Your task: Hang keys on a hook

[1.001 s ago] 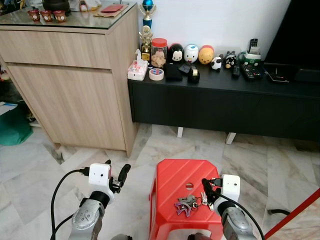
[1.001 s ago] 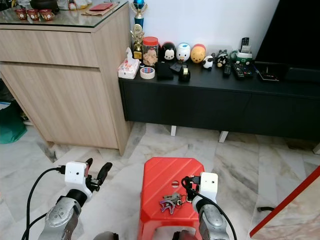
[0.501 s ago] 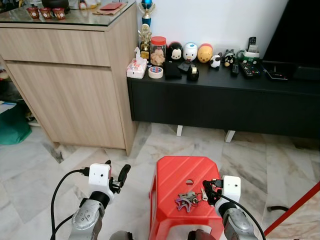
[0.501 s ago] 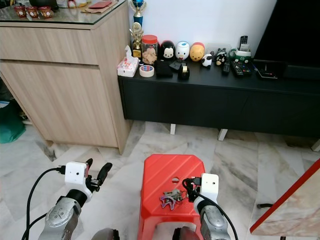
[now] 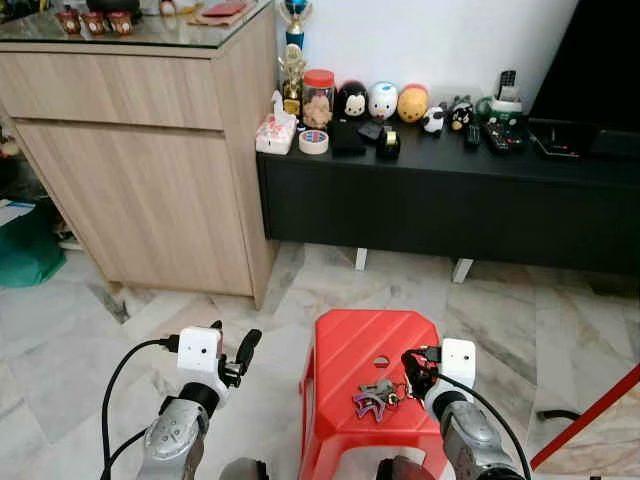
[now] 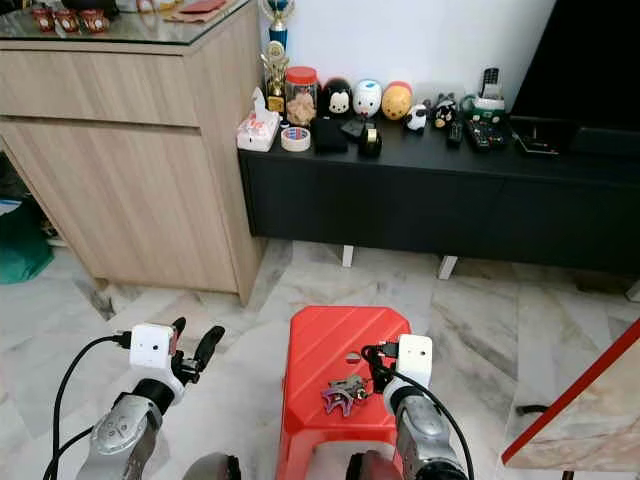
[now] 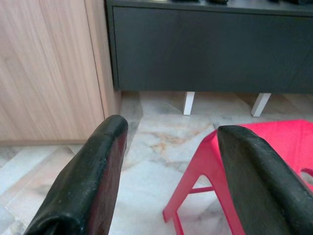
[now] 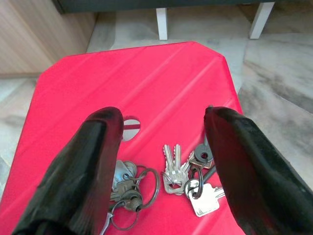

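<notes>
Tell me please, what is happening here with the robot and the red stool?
The robot stands in front of a red stool on which a bunch of keys lies. Its right gripper is open and hovers just above the keys, one finger on each side of them, but it has not closed on them. The left gripper is also open and holds nothing, off to the left of the stool above the marble floor. So the keys are not picked up yet.
</notes>
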